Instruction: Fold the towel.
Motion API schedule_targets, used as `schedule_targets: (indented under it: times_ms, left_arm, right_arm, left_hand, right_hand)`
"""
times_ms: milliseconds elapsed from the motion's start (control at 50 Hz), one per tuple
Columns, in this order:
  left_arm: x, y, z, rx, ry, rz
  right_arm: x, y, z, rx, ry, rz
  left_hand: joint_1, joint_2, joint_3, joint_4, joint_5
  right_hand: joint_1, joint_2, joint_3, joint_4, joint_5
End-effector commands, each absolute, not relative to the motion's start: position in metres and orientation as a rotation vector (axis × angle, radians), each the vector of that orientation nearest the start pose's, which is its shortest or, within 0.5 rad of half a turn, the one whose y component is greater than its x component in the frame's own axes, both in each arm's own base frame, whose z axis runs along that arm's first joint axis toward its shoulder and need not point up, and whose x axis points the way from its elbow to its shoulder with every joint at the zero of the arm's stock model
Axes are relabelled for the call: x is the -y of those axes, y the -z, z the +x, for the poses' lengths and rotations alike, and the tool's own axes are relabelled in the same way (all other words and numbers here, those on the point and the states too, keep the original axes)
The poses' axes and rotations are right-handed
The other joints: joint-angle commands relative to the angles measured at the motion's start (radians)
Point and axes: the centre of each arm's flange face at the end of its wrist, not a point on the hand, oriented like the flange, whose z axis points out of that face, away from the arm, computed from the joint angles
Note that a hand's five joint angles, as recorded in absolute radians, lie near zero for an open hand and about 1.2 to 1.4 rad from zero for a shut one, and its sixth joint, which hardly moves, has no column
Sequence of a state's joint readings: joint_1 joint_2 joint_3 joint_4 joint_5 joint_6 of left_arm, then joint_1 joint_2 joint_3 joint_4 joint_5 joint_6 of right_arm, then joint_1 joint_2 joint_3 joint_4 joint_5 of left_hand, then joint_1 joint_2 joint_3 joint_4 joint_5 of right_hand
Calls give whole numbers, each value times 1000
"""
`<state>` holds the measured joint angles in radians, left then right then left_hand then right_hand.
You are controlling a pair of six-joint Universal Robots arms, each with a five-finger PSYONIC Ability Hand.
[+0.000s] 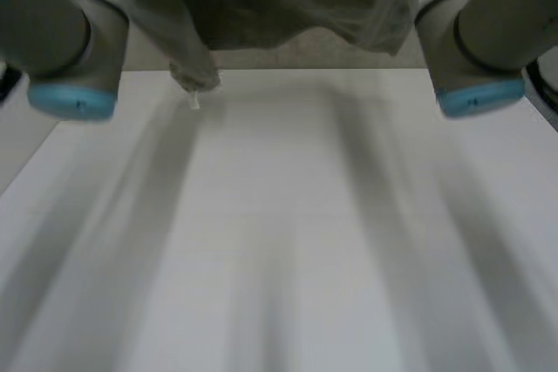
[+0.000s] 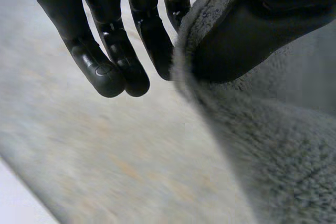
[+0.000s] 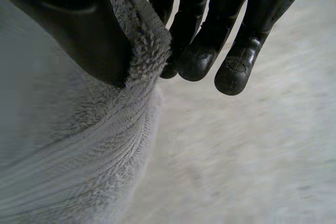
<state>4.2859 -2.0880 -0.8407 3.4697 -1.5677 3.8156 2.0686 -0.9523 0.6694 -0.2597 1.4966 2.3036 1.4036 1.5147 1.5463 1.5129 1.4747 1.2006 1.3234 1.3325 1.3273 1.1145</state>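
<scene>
Grey towel (image 1: pixel 288 6) hangs between the 2 arms over the far end of the white bench (image 1: pixel 288 241). Left hand (image 2: pixel 113 45) pinches its edge, thumb against fingers, and the right hand (image 3: pixel 205 51) has the same grip on its side.

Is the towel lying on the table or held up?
Held up: the towel hangs between the arms with a corner dangling; left hand and right hand each pinch an edge.
</scene>
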Motion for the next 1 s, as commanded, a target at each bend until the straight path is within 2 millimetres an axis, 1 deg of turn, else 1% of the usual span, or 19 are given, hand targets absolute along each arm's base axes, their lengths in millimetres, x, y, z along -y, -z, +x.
schedule_targets:
  times_ms: [20,40,60,100,120,160,180,220,240,320,440,560,600,620,680,720,760,840,1000]
  left_arm:
    - [359,-283,-289,-1543,2311,1021]
    - [355,-262,-286,-1607,2264,1073]
    - [355,-262,-286,-1607,2263,1073]
    - [343,-221,-281,-1728,2169,1169]
    - [343,-221,-281,-1729,2169,1169]
    - [330,-188,-275,-1821,2090,1229]
    - [330,-188,-275,-1821,2089,1229]
    - [316,-162,-270,-1889,2026,1263]
    - [316,-162,-270,-1889,2026,1263]
    - [299,-145,-263,-1930,1986,1282]
    - [288,-143,-261,-1941,1977,1291]
    - [290,-146,-258,-1918,1994,1261]
    - [295,-148,-255,-1903,2012,1231]
    - [295,-148,-255,-1903,2012,1231]
    - [300,-149,-253,-1887,2032,1203]
    - [302,-145,-253,-1882,2034,1186]
    - [303,-144,-253,-1883,2030,1178]
    - [305,-131,-251,-1918,1982,1163]
    - [309,-130,-238,-1941,1927,1080]
  right_arm:
    - [343,-301,342,-1595,2615,-1386]
    - [339,-282,340,-1658,2535,-1436]
    - [339,-282,340,-1659,2534,-1437]
    - [326,-239,334,-1791,2341,-1549]
    - [326,-239,334,-1791,2340,-1550]
    - [312,-204,329,-1879,2176,-1626]
    - [312,-204,328,-1879,2175,-1626]
    - [297,-178,323,-1950,2052,-1676]
    - [297,-177,323,-1951,2052,-1676]
    - [281,-152,314,-2022,1928,-1708]
    - [273,-146,305,-2069,1887,-1709]
    - [265,-153,295,-2116,1935,-1609]
    - [266,-157,290,-2134,1952,-1523]
    - [266,-157,290,-2134,1952,-1523]
    - [271,-161,281,-2163,1971,-1424]
    - [276,-161,275,-2183,1986,-1331]
    - [279,-162,273,-2192,1989,-1296]
    - [287,-162,265,-2234,1993,-1219]
    - [298,-161,253,-2289,1991,-1135]
  left_hand:
    - [-7,-118,-150,-117,-253]
    - [-7,-118,-150,-117,-253]
    - [-7,-118,-150,-117,-253]
    - [-7,-118,-150,-117,-253]
    - [-7,-118,-150,-117,-253]
    - [-7,-118,-150,-117,-253]
    - [-7,-118,-150,-117,-253]
    - [-7,-118,-150,-117,-253]
    - [-7,-118,-150,-117,-253]
    - [-7,-118,-150,-117,-253]
    - [-45,-156,-188,-154,-291]
    - [-221,-332,-364,-331,-467]
    - [-405,-516,-548,-515,-651]
    - [-406,-517,-549,-515,-652]
    - [-453,-564,-596,-562,-699]
    - [-643,-754,-786,-752,-888]
    - [-699,-810,-842,-809,-945]
    - [-709,-820,-851,-818,-954]
    - [-709,-820,-851,-818,-954]
  right_hand:
    - [196,73,64,69,107]
    - [196,73,64,69,107]
    - [196,73,64,69,107]
    - [196,73,64,69,107]
    - [196,73,64,69,107]
    - [196,73,64,69,107]
    - [196,73,64,69,107]
    - [196,73,64,69,107]
    - [196,73,64,69,107]
    - [196,73,64,69,107]
    - [196,73,64,69,107]
    - [196,73,64,69,107]
    - [196,73,64,69,107]
    - [196,73,64,69,107]
    - [196,73,64,69,107]
    - [196,73,64,69,107]
    - [196,73,64,69,107]
    - [196,73,64,69,107]
    - [196,73,64,69,107]
